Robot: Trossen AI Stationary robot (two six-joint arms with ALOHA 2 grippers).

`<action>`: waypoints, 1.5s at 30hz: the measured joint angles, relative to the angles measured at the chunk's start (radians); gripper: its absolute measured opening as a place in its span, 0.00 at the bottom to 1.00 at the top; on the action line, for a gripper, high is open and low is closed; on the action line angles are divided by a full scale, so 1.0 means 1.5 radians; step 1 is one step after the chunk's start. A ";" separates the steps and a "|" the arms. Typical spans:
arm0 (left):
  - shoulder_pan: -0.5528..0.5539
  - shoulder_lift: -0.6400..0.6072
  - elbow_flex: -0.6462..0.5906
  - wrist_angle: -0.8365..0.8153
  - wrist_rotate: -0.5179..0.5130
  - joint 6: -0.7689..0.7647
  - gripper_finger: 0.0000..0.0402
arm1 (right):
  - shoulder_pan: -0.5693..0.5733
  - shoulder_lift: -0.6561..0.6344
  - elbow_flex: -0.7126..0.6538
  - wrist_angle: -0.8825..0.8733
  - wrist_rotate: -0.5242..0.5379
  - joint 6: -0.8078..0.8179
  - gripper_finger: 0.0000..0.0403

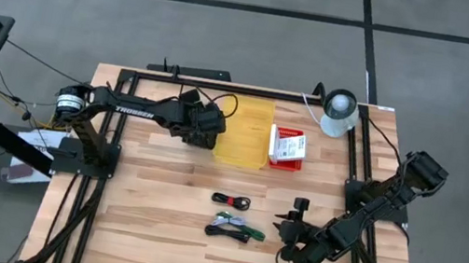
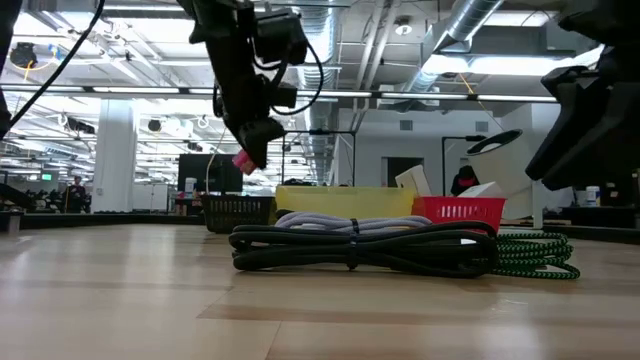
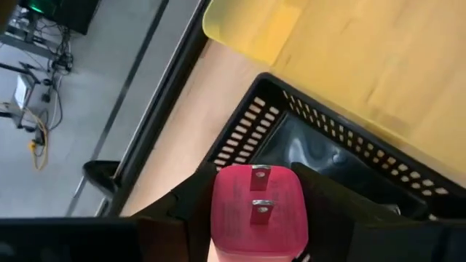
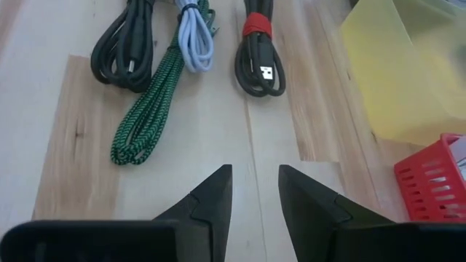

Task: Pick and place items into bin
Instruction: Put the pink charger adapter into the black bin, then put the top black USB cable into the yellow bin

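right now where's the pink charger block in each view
High: hidden under the left tool, over the black bin.
Low: pink charger block at the left tool's tip, upper left.
Left wrist: bottom centre, prongs showing, above the black bin.
Right wrist: not in it.
Shared landmark: yellow tray.

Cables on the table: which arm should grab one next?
Right. The right gripper is open and empty, facing the cables. The left gripper is holding a pink charger over the black bin.
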 joint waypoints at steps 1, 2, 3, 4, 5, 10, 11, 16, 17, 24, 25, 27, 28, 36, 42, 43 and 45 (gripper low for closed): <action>0.002 0.000 -0.003 0.010 0.002 0.004 0.38 | 0.000 0.000 0.000 0.000 0.000 0.000 0.27; 0.002 0.000 -0.004 0.018 0.003 0.008 0.39 | 0.000 0.000 0.000 0.000 0.000 0.000 0.27; 0.002 0.000 -0.004 0.025 0.002 0.012 0.40 | 0.000 0.000 0.000 0.000 -0.001 0.000 0.27; 0.002 0.000 -0.004 0.033 0.003 0.018 0.41 | 0.000 0.000 0.000 0.001 -0.001 0.000 0.27; 0.002 0.000 -0.004 0.044 0.005 0.024 0.41 | 0.000 0.000 0.000 0.001 -0.001 0.000 0.27; 0.002 0.000 -0.004 0.070 0.032 0.031 0.42 | 0.000 0.000 0.000 0.001 -0.001 0.000 0.27; 0.002 0.000 -0.004 0.070 0.032 0.032 0.43 | 0.000 0.000 0.000 0.001 -0.001 0.000 0.27; 0.002 0.000 -0.004 0.069 0.032 0.032 0.43 | 0.000 0.000 0.000 0.001 -0.001 0.000 0.27; 0.002 0.000 -0.004 0.069 0.032 0.031 0.43 | 0.000 0.000 0.000 0.001 -0.001 0.000 0.27; 0.002 0.000 -0.004 0.069 0.032 0.026 0.43 | 0.000 0.000 0.000 0.001 -0.002 0.000 0.27; 0.000 0.000 -0.004 0.070 0.032 0.025 0.43 | 0.000 0.000 0.000 0.001 -0.002 0.000 0.27; -0.006 0.000 -0.004 0.075 0.034 0.024 0.43 | 0.000 0.000 0.000 0.002 -0.002 0.001 0.27; -0.010 0.000 -0.004 0.078 0.043 0.024 0.43 | 0.000 0.000 0.000 0.004 -0.002 0.004 0.27; -0.088 -0.008 -0.003 0.046 0.085 -0.002 0.43 | 0.000 0.000 0.000 0.091 -0.011 0.035 0.27; -0.197 -0.053 -0.003 0.062 -0.003 -0.072 0.43 | 0.000 0.000 0.000 0.163 -0.038 0.021 0.27; -0.216 -0.062 -0.003 0.063 -0.020 -0.081 0.43 | 0.000 0.000 0.000 0.171 -0.038 0.019 0.27; -0.256 -0.077 -0.003 0.065 -0.057 -0.102 0.43 | 0.000 0.000 0.000 0.183 -0.038 0.019 0.27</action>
